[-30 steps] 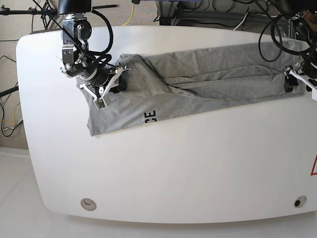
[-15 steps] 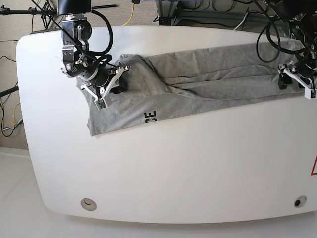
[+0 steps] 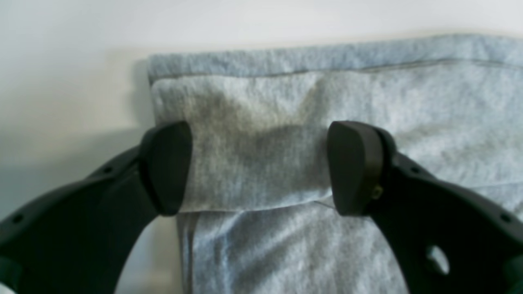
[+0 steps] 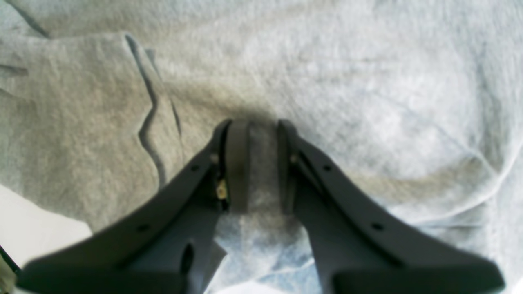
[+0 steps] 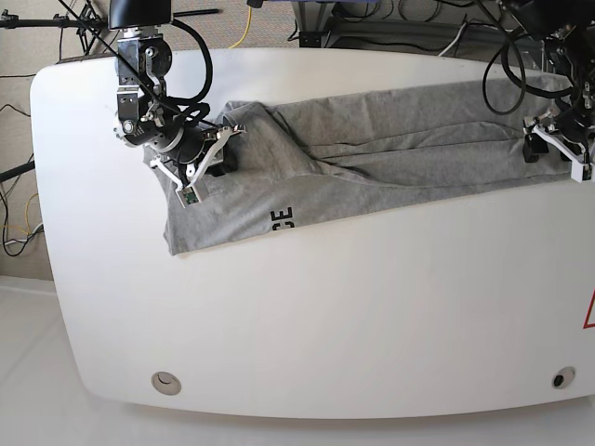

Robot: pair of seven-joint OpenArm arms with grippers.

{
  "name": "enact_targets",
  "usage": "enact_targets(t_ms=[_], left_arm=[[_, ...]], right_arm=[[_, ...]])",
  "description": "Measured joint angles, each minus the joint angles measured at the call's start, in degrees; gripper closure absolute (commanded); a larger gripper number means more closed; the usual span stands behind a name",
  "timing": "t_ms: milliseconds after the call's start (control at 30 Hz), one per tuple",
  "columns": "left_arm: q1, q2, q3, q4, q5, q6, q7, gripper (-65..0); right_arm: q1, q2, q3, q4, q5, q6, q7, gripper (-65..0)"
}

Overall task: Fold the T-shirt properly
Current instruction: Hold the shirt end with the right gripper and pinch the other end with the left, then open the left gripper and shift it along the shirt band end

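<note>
One heather-grey T-shirt (image 5: 372, 158) lay on the white table (image 5: 325, 316), folded lengthwise into a long band that ran from the table's far right edge toward the left in the base view. A few black block letters (image 5: 282, 218) showed at the band's near edge. Two arms worked on it, one at each end. The right gripper (image 4: 253, 163) had its jaws nearly together, pinching a ridge of the grey fabric between its two pads at the crumpled end. The left gripper (image 3: 259, 167) stood with its two fingers spread wide over the folded end of the shirt; one black pad (image 3: 165, 167) sat at the cloth's side edge, the other (image 3: 353, 165) on the fabric, nothing clamped between them.
</note>
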Motion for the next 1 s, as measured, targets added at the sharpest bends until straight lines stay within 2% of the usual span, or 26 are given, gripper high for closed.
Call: enact_targets(t_ms=[367,733,867,933,1000], left_arm=[[0.0,-0.1,-0.1,-0.7,0.0,0.0,0.3,-48.5],[0.1,-0.3,-0.9,0.3,0.5,0.0,1.4,-47.9],[0.2,-0.2,-0.9,0.4,0.6,0.0,1.6,-45.1],[0.2,-0.1,-0.9,0.5,0.6,0.0,1.9,-41.5],[0.3,-0.1,-0.8,0.5,0.6,0.0,2.0,-34.9]], right_arm=[[0.0,0.0,-0.4,-1.4,0.2,0.0,1.5,-11.8],[0.1,0.0,-0.4,-0.7,-0.1,0.0,0.8,-11.9],[0.0,0.0,-0.4,-0.7,-0.1,0.0,0.9,-12.0],[-0.1,0.0,-0.4,-0.7,-0.1,0.0,0.9,-12.0],[-0.1,0.0,-0.4,-0.7,-0.1,0.0,0.9,-11.9]])
